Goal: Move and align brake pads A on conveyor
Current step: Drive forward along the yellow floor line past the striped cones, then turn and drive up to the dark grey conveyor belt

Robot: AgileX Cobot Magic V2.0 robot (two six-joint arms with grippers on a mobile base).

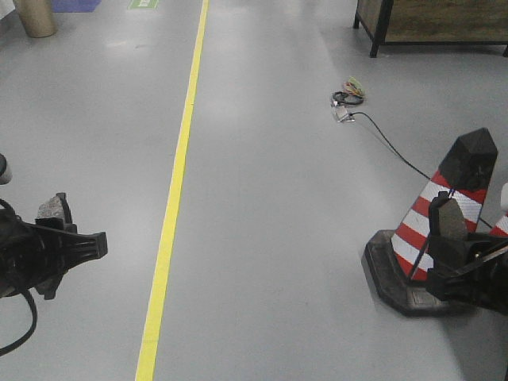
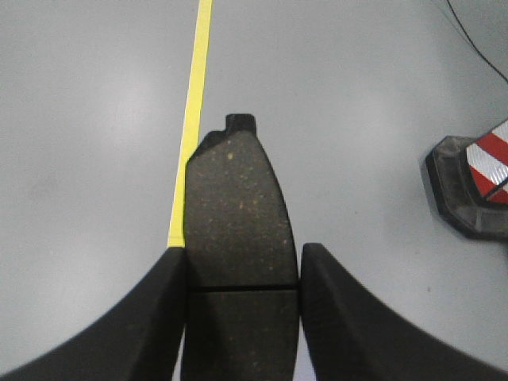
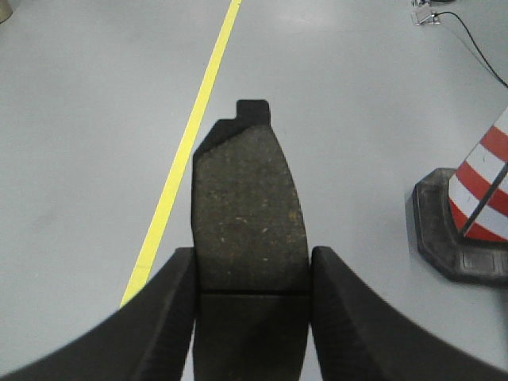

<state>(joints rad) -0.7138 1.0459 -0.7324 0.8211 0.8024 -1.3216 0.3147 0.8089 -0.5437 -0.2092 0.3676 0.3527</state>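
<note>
Two grippers: each closed on one brake pad, held above a grey floor (image 1: 278,238)
Left gripper (image 2: 242,274): black, at the near left edge of the front view, both fingers (image 2: 151,317) pressed against the long edges of a dull grey curved oblong brake pad (image 2: 238,214)
Left pad detail: friction face toward the wrist camera, cross groove level with the fingertips, black backing tab at the far end
Right gripper (image 3: 252,274): black, at the near right, clamped on a second dull grey brake pad (image 3: 248,206) the same way
Right pad detail: groove just short of the fingertips, square black tab at the far end
Conveyor: not in any view
Floor line: yellow stripe (image 1: 178,175) running near to far between the arms
Cone: red-and-white striped traffic cone (image 1: 444,206) on a black base, far right, just behind the right gripper
Cable: thin black cable (image 1: 381,135) lying beyond the cone
</note>
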